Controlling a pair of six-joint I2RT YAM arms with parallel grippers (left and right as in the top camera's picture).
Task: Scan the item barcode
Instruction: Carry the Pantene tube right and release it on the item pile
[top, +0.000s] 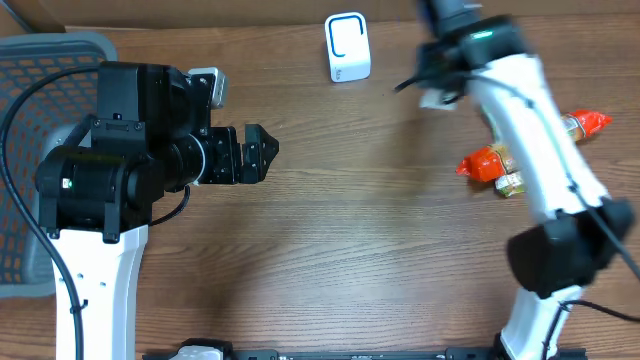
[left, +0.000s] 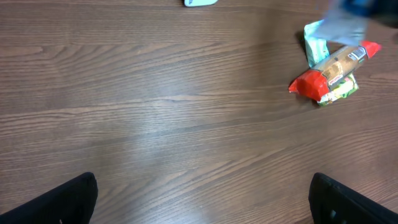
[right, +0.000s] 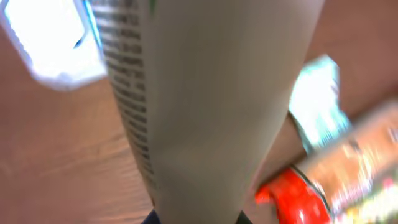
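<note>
Wood-grain tabletop (top: 360, 250) carries a white scanner (top: 347, 47) at the far edge, a grey basket (top: 40, 60) at the left and red-capped snack packets (top: 490, 165) at the right. The right gripper (top: 437, 88) is clenched on the item (right: 205, 106), a flat pale packet with lines of print down one side. It is held above the table just right of the scanner. The left gripper (top: 266, 155) hangs idle with jaws fully spread, grasping nothing.

Recommended procedure:
- Turn the printed face toward the scanner window.
- Bring the packet near, hold it level and pause, because the arm appears motion-blurred.
- No barcode is legible in the wrist view, so rotate the packet if no read results.
- Grip firmly, because a thin packet may slip or bend.
</note>
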